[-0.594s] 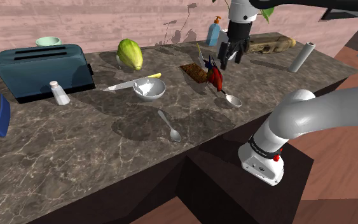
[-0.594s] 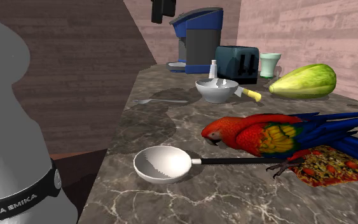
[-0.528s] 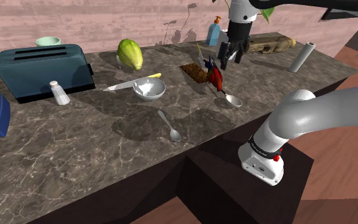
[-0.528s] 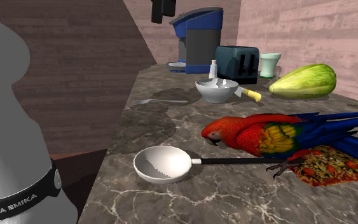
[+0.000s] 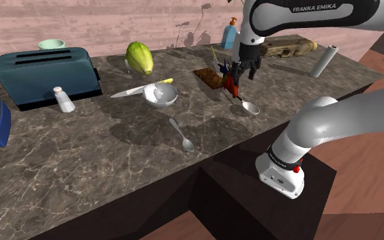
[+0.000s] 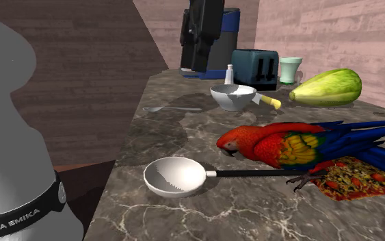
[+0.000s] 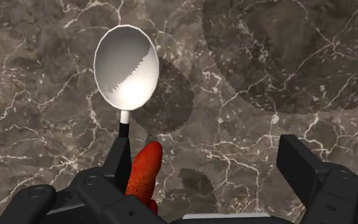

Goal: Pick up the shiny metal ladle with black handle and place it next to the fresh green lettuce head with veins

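Note:
The metal ladle (image 5: 250, 107) lies near the counter's front edge, bowl up, its thin black handle running under a red toy parrot (image 5: 230, 83). Seen from the second exterior view, the ladle (image 6: 175, 176) lies in front of the parrot (image 6: 280, 145). The green lettuce head (image 5: 140, 57) lies further back, toward the shoulder view's left, also lettuce (image 6: 326, 87). My gripper (image 5: 241, 72) hangs open just above the parrot and the ladle's handle. From the wrist, the ladle (image 7: 126, 67) bowl lies ahead of the open gripper (image 7: 209, 168), with the handle and the parrot's red head (image 7: 144, 175) beside one finger.
A metal bowl (image 5: 160, 95), a yellow-handled knife (image 5: 139, 90), a spoon (image 5: 182, 135), a salt shaker (image 5: 63, 99) and a blue toaster (image 5: 47, 73) stand on the marble counter (image 5: 81, 157). A food slab (image 5: 209, 76), soap bottle (image 5: 230, 34), brown log (image 5: 289, 46) and grey cylinder (image 5: 322, 61) lie near the gripper.
The arm has come down and the gripper now hangs much lower, close over the parrot and ladle handle. Its fingers stay open. Nothing on the counter has moved.

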Available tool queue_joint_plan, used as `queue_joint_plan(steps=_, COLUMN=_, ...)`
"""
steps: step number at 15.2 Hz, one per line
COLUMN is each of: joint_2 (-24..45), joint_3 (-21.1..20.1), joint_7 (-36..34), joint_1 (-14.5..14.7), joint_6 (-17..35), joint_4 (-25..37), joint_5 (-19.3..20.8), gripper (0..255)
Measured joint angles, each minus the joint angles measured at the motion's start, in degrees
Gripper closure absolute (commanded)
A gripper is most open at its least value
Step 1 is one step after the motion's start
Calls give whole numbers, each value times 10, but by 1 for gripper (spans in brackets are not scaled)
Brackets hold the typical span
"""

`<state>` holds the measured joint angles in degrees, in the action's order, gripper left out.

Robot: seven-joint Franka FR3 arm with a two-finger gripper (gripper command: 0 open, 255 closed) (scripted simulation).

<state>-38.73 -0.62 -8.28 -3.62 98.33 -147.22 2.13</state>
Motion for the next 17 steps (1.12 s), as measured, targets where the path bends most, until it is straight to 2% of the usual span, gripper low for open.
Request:
queue_joint_plan(steps=6, joint_2=68, joint_3=33, joint_7=5, joint_1=-39, joint_6=89, joint_4=-38, joint_5=37, gripper=0)
queue_joint_plan(steps=10, joint_2=135, joint_3=57, joint_7=7, joint_1=-67, joint_6=166, joint_4=-59, joint_5=64, gripper=0)
queue_joint_plan(steps=17, joint_2=174, joint_3=67, joint_7=3, joint_1=-78, joint_6=232, joint_4=-89, joint_5=77, gripper=0)
